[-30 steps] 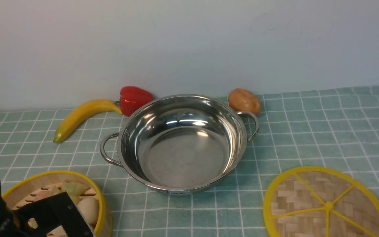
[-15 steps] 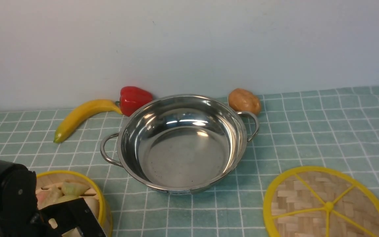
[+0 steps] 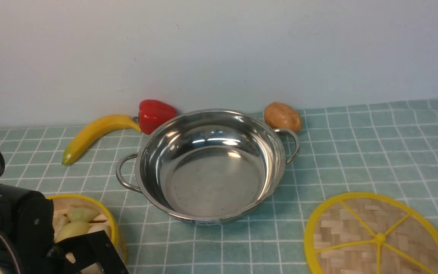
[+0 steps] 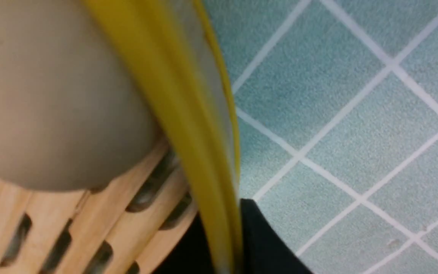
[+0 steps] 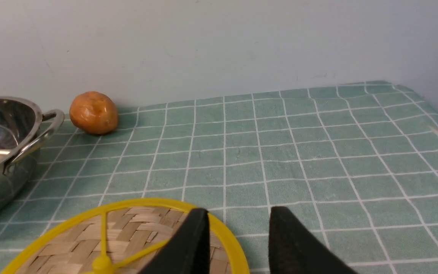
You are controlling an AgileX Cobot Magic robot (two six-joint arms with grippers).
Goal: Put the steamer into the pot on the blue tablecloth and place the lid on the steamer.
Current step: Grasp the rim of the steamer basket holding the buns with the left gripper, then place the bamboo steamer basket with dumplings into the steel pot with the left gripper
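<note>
On the near left of the tabletop: steamer, upright on the blue tablecloth, dumplings inside, near side hidden behind the black left arm.
Left fingers: one on each side of the steamer's yellow-rimmed wall, closed against it; close view blurred.
Pot: middle of the cloth, mouth up, empty; a strip of bare cloth between it and the steamer; one looped handle toward the left, one toward the right.
Lid: flat at the near right, near edge cut off by the picture, apart from the pot.
Right fingers: spread apart, holding nothing, held well above the table, pointing forward.
Far edge: banana, red pepper and brown potato along the wall; pepper and potato just beside the pot's rim.
Open room: wide bare cloth right of the pot; narrower gap between pot and lid.
</note>
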